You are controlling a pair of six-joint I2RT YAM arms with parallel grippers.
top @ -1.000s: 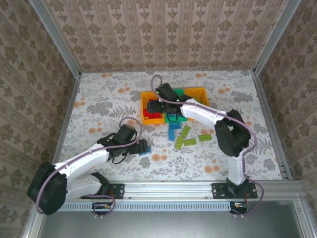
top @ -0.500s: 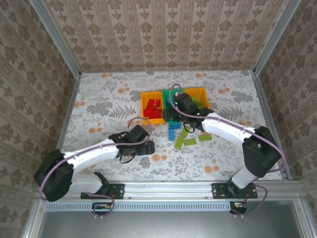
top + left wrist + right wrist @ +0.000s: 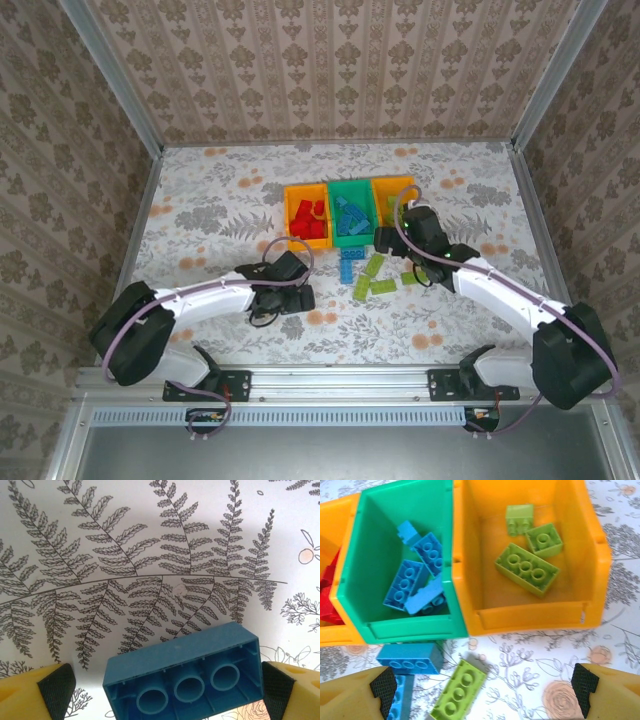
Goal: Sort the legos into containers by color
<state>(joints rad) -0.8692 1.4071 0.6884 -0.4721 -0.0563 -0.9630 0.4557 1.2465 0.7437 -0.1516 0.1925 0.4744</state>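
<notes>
Jaws wide, left gripper straddles overturned blue lego.

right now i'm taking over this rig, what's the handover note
Left hand: open, jaws either side of an upside-down blue brick on the table, not gripped.
Right hand: open and empty, in front of the bins.
Done: red bricks in the left orange bin, blue ones in the green bin, three lime ones in the right orange bin.
Left: loose blue bricks and lime bricks on the table before the bins, plus the one under the left hand.
</notes>
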